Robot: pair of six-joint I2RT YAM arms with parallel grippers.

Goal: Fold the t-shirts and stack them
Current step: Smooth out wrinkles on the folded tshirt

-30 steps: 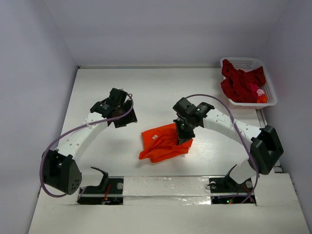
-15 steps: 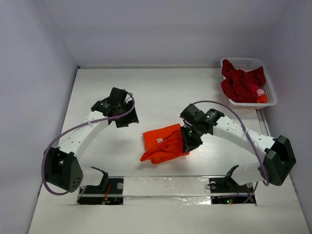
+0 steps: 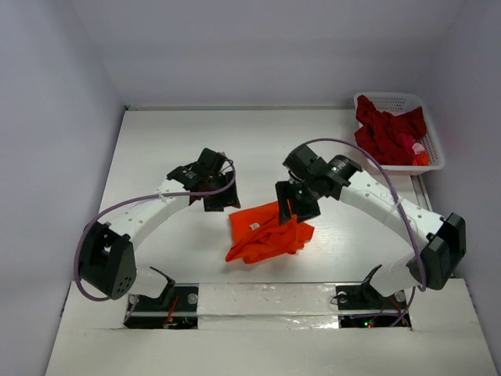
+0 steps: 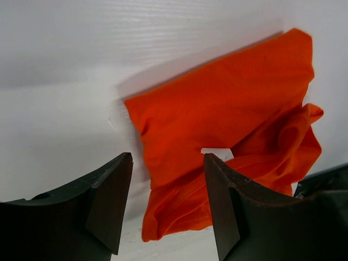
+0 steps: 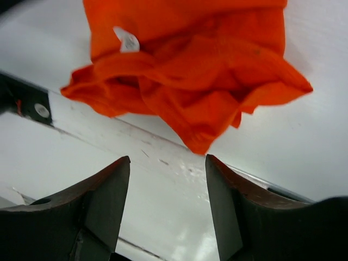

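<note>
Relative to the frame one second earlier, the right gripper [image 3: 287,208] has released the orange t-shirt [image 3: 262,235] and drawn up and back from its right edge. The left gripper [image 3: 222,200] has swung in from the left toward the garment's far-left corner.

The shirt lies in the near middle of the table [image 3: 172,141], between the two arms. Its far part forms a fairly flat panel and its near part a bunch of loose folds, with the white neck label [image 3: 253,225] uppermost.

In the right wrist view, the right gripper [image 5: 167,163] has its jaws well apart with nothing between them, hovering clear of the cloth [image 5: 185,70]. In the left wrist view, the left gripper [image 4: 167,160] is about half parted and likewise empty, with the shirt's flat panel [image 4: 217,119] just ahead of its fingers.

The dark red t-shirts [image 3: 383,133] sit heaped in the basket [image 3: 391,97] at the far right corner, well apart from the work.

The step in hand appears to be the folding of the first shirt, between one fold and the next; nothing is stacked yet. The next move probably calls for a fresh pinch on an edge or corner. The bunched near folds would need drawing out flat first, with care taken to catch only the intended layers.
</note>
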